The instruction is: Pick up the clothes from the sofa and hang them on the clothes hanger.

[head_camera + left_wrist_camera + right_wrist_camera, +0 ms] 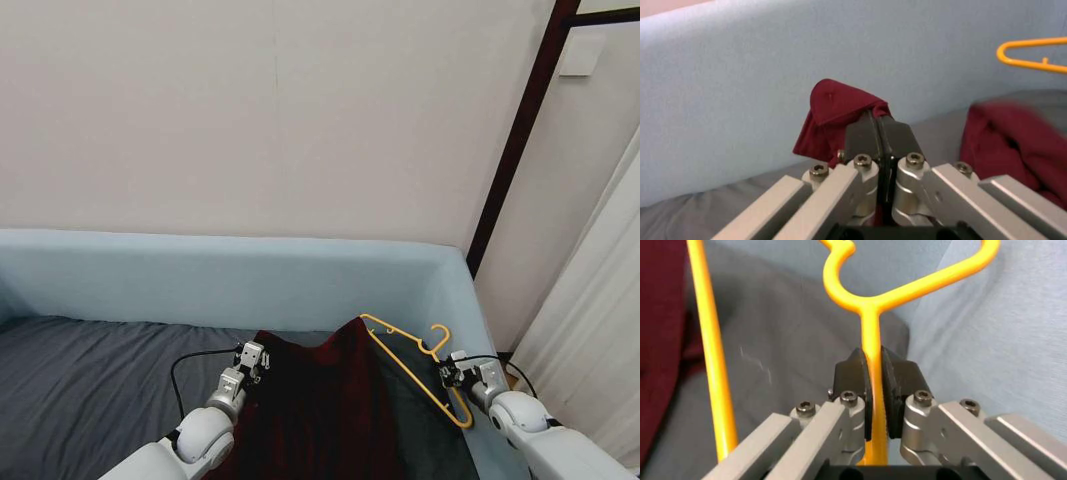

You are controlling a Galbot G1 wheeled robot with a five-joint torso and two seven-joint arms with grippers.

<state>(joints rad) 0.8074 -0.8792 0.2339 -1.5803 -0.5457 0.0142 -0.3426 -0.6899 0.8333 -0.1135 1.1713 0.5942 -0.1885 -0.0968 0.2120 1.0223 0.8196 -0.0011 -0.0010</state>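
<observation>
The pale blue sofa (250, 280) runs behind both arms, with its grey seat (90, 380) beneath them. The dark red garment (320, 410) lies heaped on that seat between the two grippers. One corner is lifted at the left gripper's tips, and a peak of cloth rises toward the hanger's far shoulder. The yellow hanger (400, 337) slants up and away from the right gripper, its hook just beyond those fingers and its far end reaching the cloth's peak.

The left gripper (252, 358) is closed on a fold of the garment, which bunches just past its black pads (860, 132). The right gripper (447, 375) is clamped on the hanger's near shoulder, just below the fork of the hook.

The step in hand looks like feeding the hanger's shoulder into the garment. To do it well, the left gripper should probably hold its corner high and taut so that an opening shows. The right gripper should keep the near shoulder from twisting in its grip and slide the far shoulder in along the fabric, not push against the heap.
</observation>
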